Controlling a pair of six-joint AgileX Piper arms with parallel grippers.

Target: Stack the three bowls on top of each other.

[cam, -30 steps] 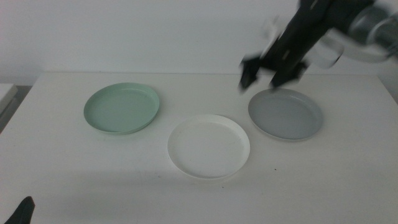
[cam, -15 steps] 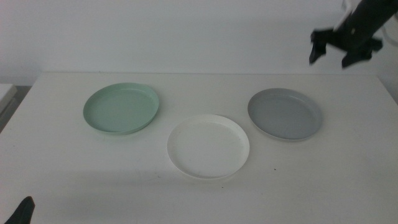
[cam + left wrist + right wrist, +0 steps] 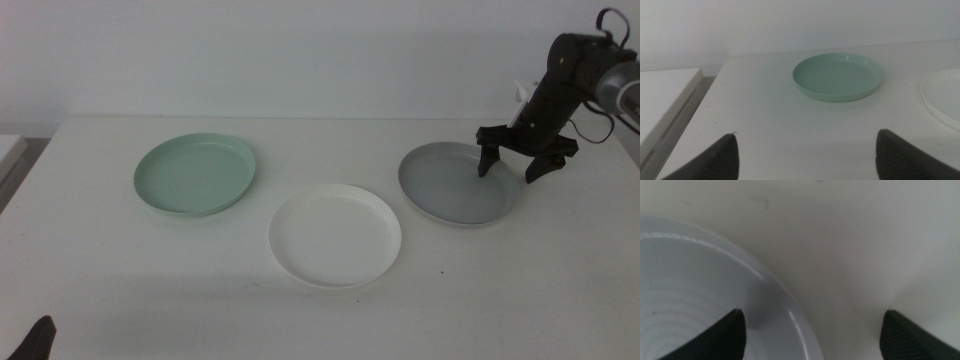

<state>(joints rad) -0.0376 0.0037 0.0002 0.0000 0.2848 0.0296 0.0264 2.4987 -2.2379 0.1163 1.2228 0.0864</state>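
Half a second back my right gripper (image 3: pixel 514 166) was high above the table's far right corner; it has since dropped to the right rim of the shallow round grey bowl (image 3: pixel 458 183). Jaws spread wide and empty: one fingertip over the bowl's inside, the other outside the rim, the rim between them. The three dishes have not shifted across the frames.

The right wrist view adds detail the middle view lacks: the grey bowl's rim (image 3: pixel 785 305) curves through the gap between my jaws, nearer one jaw, with concentric rings visible on the bowl floor and bare white table (image 3: pixel 855 255) beyond the rim. I cannot tell whether either jaw touches the bowl.

My left gripper (image 3: pixel 807 152) waits at the near left edge, jaws wide apart, holding nothing. Its wrist view shows the shallow round mint-green bowl (image 3: pixel 838 76) straight ahead of the jaws, well apart from them, and an edge of the shallow round white bowl (image 3: pixel 945 97) beside it. In the middle view the white bowl (image 3: pixel 335 235) sits between the green and grey ones, apart from both.
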